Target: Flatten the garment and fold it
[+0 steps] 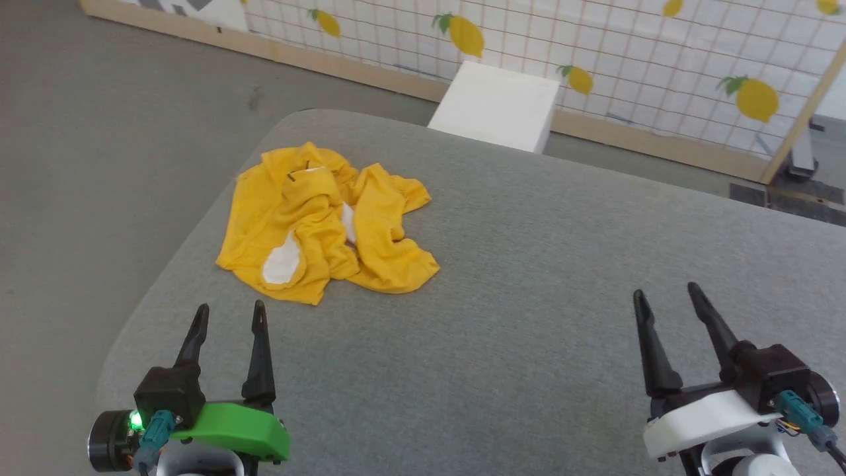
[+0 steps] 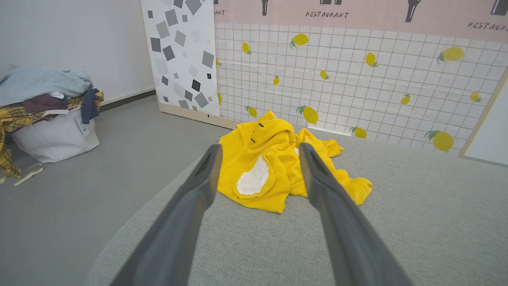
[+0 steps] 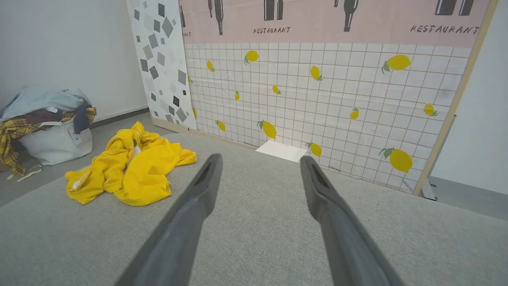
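— What's on the grey table (image 1: 529, 297)?
— A yellow T-shirt (image 1: 317, 225), crumpled in a heap by its far left corner, with a white patch (image 1: 282, 264) showing.
— And the claws?
— The left claw (image 1: 231, 306) and right claw (image 1: 665, 291) are both spread wide, empty and clear of it.

Head looks down; 2 wrist views share garment (image 1: 310, 218).

holds left gripper (image 1: 231, 305) low at lower left of head view, green wrist shell behind it, jaws spread wide with nothing between them. holds right gripper (image 1: 665, 290) at lower right, white wrist shell behind, jaws equally wide and empty. points both pairs of long dark fingers forward, tips leaning slightly inward.
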Controlling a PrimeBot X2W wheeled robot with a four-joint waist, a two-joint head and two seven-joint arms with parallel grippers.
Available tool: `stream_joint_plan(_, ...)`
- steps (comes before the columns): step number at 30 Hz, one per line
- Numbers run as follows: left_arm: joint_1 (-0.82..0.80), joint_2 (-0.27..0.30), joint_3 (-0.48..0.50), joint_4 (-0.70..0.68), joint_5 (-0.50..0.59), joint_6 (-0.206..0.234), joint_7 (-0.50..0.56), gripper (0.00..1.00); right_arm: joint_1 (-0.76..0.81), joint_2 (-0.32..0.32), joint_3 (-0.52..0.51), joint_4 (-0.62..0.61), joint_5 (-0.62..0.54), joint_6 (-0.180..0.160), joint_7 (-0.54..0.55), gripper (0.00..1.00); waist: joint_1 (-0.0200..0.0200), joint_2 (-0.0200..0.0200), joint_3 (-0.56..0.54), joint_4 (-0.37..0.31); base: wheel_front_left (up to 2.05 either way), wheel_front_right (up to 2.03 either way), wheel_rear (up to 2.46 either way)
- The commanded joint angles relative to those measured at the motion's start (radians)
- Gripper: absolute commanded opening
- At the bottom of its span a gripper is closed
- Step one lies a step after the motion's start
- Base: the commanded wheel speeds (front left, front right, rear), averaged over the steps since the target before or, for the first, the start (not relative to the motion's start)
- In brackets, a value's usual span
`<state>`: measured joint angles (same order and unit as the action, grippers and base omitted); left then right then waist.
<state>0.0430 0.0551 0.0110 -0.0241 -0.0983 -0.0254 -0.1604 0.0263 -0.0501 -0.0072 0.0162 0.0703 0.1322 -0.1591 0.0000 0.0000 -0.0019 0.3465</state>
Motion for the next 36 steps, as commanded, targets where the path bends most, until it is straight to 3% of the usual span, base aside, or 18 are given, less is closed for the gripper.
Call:
stream_joint_plan(1,0.021,-0.003,-0.001,-0.002,-0.011,-0.003,-0.01,1.0,0.009,0.0,0.006,0.004,0.004,-0.001,-0.011,1.0,0.0,0.0,-0.001,0.022,0.0,0.0,0.0)
stream_joint_plan(36,0.054,-0.005,0.002,-0.01,-0.061,-0.008,-0.082,1.0,0.019,0.0,0.015,0.021,0.029,-0.001,-0.083,1.0,0.0,0.0,0.0,0.175,0.0,0.0,0.0)
